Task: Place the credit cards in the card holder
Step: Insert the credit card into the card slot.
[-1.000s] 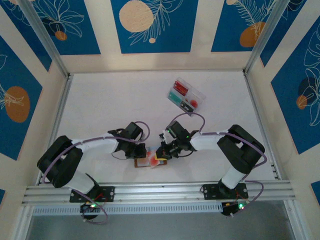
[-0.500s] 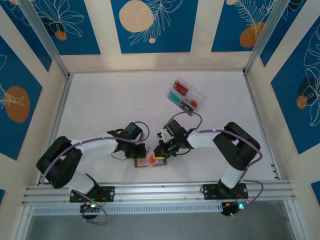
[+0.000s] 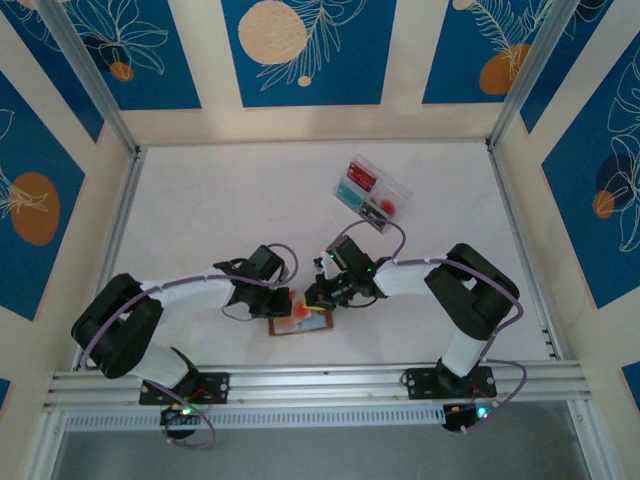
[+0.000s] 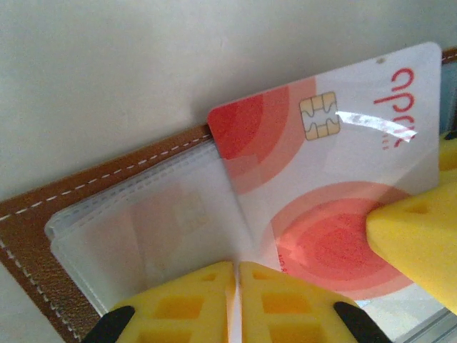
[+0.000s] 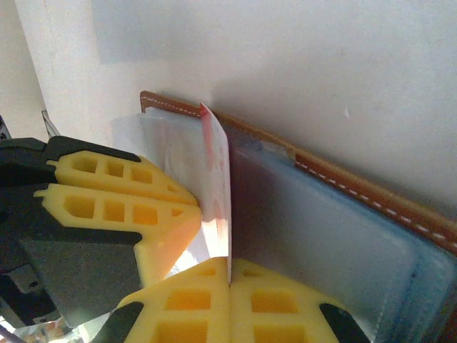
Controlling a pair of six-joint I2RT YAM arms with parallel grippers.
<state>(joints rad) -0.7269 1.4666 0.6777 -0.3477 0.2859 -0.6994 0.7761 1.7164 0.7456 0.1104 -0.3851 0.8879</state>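
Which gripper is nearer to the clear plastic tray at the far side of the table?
Right. The right gripper is in front of the clear plastic tray, slightly left; the left gripper is further left of it.

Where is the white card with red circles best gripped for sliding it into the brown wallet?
I would pinch its two flat faces at the edge away from the wallet, coming from the right, as the right gripper does. The card is thin and flat, and its front corner must stay free to enter the clear sleeves pinched by the left gripper.
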